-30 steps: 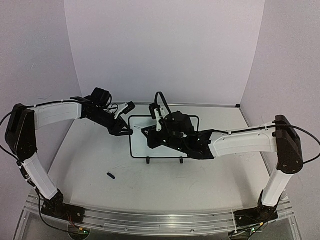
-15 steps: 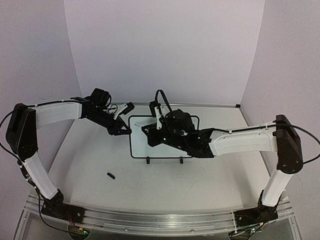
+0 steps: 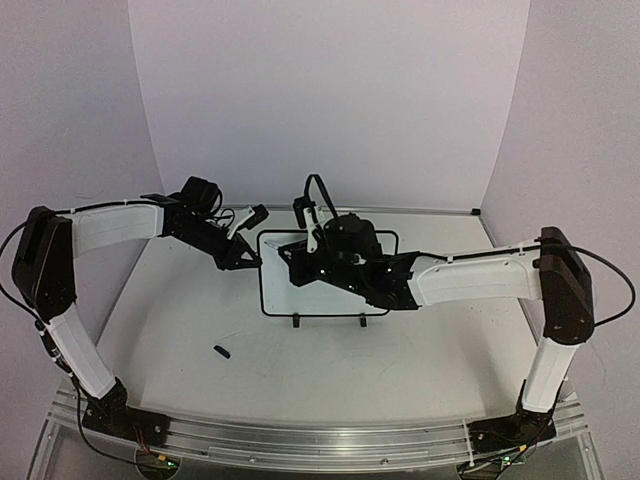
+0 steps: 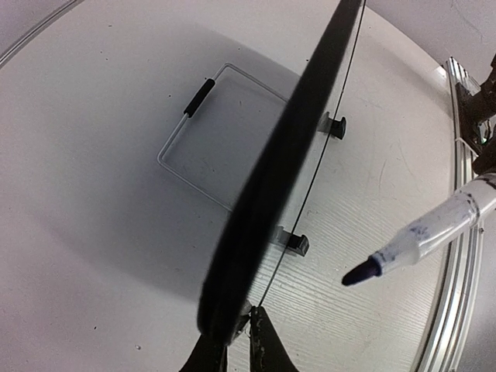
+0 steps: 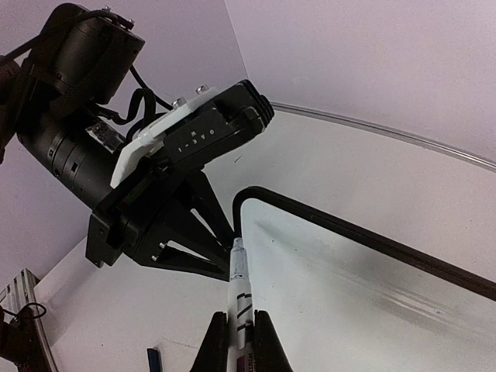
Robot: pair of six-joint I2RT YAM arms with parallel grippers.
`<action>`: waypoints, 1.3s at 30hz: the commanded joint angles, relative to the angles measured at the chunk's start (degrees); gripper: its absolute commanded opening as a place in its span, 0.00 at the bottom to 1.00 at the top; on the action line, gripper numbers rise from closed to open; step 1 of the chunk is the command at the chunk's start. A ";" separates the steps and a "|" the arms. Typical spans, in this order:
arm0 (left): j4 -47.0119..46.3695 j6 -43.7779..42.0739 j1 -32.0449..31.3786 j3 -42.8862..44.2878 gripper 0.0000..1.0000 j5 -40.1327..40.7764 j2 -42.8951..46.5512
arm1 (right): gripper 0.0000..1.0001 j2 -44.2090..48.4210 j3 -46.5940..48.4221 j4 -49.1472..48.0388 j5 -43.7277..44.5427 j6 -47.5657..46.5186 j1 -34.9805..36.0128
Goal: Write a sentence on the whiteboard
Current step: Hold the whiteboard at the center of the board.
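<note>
The left arm reaches in from the left side of the tabletop (image 3: pixel 400 375). Its pincer (image 4: pixel 242 329) is narrowed onto the black frame of the whiteboard (image 3: pixel 320 300) and pinches the board's left edge. In the left wrist view the board runs away from this pincer as a dark slanting band, seen almost edge-on. Its two small black feet (image 4: pixel 335 125) lie to the right of that band, down at the tabletop.

A small dark marker cap (image 3: pixel 222 351) lies alone on the tabletop, nearer the arm bases than the left pincer and well apart from it.

The whiteboard sits between the two pincers in the middle of the tabletop. The left pincer is at its left rim and the right arm stretches over its face from the right.

The right pincer (image 5: pixel 239 316) is closed narrowly around the barrel of a marker (image 4: pixel 434 229) and holds it. The marker points forward out of the fingers (image 5: pixel 213 345). Its dark tip (image 4: pixel 361 273) is uncapped and lies just ahead of the right pincer, near the board corner that the left pincer clamps. The left wrist view shows a gap between the tip and the board. From the right wrist view I cannot tell whether the tip touches.
</note>
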State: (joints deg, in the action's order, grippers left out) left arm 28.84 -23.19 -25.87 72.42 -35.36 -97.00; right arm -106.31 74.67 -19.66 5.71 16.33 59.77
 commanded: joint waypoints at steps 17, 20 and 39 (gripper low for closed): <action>-1.14 -1.72 0.29 1.97 0.09 0.98 -0.57 | 0.00 -1.89 3.35 -1.38 1.41 -1.04 -0.62; -1.06 -1.25 0.29 2.16 0.17 0.47 -0.32 | 0.00 -1.97 3.33 -1.42 1.29 -0.98 -0.71; -1.54 -3.00 2.47 5.73 0.63 -6.23 1.55 | 0.00 11.95 -8.05 -1.85 -5.02 2.62 -0.70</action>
State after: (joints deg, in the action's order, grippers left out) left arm 27.51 -23.93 -23.57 74.16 -38.88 -95.92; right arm -98.72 68.18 -19.72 1.84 17.87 59.37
